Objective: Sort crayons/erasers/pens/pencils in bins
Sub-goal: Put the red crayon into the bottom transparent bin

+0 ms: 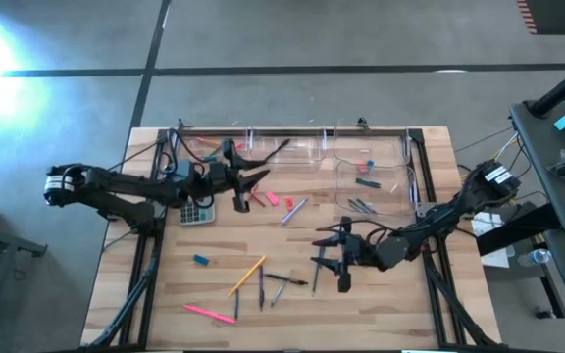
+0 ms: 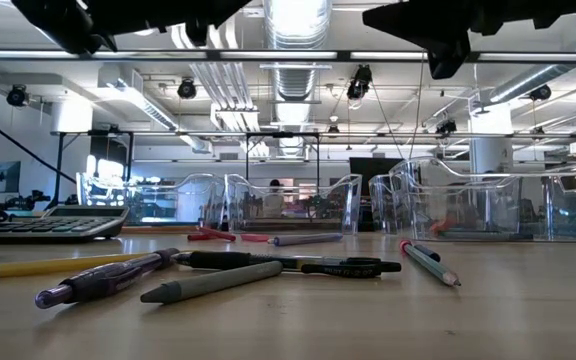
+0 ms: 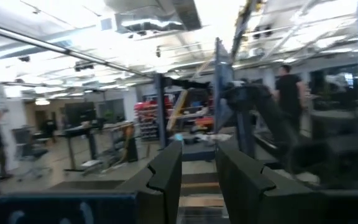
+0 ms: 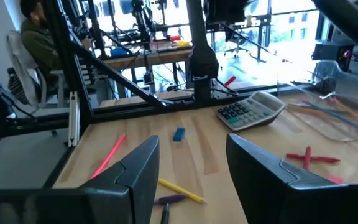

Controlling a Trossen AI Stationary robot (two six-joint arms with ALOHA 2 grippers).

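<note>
Fingers of the right gripper [image 1: 342, 258] stood apart, empty, at lower centre beside dark slim pens [image 1: 284, 281] and an orange pencil [image 1: 246, 276]. Farther up, the left gripper [image 1: 251, 177] hovered part-open, empty, above a grey calculator [image 1: 197, 211] and red erasers [image 1: 264, 198], before clear plastic rectangular bins [image 1: 373, 175].

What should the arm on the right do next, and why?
Probably lower the right tool onto the dark pen beside it. The tool hangs open and empty above the table, and loose pens and pencils still lie there outside the bins.
</note>
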